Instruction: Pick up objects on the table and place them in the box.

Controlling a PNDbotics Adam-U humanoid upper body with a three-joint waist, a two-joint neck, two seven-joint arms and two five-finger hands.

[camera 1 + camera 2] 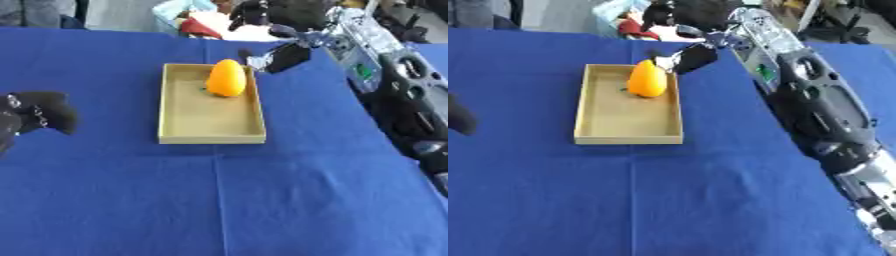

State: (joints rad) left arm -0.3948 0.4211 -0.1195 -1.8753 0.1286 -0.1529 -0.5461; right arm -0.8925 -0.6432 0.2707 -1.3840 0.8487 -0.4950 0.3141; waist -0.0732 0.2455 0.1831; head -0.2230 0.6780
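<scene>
Blue cloth (pixel 262 200) covers table; cluttered, possibly bins (pixel 175 12), beyond far edge.

This looks like a robot lab or test room rather than a home. A flat table under a plain, creased blue cloth (pixel 262 200) fills almost the whole frame, laid out as a bare work surface. Along the top edge, beyond the table, sits a light blue bin of mixed red and white items (pixel 197 20), and at the upper right dark equipment and cables (pixel 846 22) crowd a pale floor.
</scene>
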